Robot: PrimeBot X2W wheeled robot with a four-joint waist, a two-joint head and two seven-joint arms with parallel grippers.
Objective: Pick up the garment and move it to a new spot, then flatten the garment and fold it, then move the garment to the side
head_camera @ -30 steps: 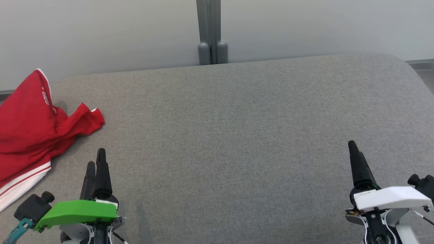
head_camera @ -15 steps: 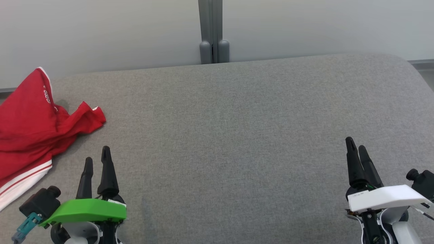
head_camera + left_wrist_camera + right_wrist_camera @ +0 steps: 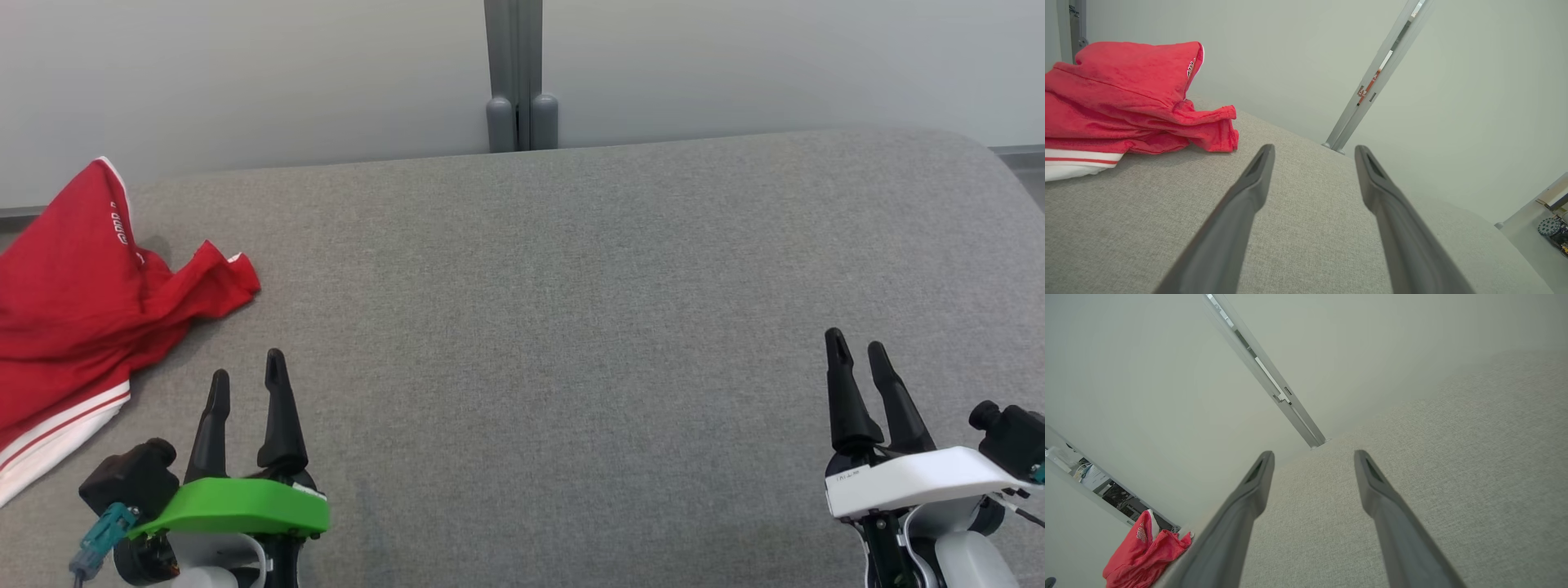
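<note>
Head view: garment heaped left; grey post behind cushion.

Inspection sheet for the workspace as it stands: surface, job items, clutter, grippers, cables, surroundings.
Surface: grey fabric pad, smooth.
Job's things: red garment, crumpled at the pad's left edge, not folded, not gripped.
Clutter: nothing seen.
Grippers: left gripper open, holding nothing, nearer the garment; right gripper open, holding nothing.
Cables: teal connector beside the left wrist.
Surroundings: pale wall and grey post behind the pad.
</note>
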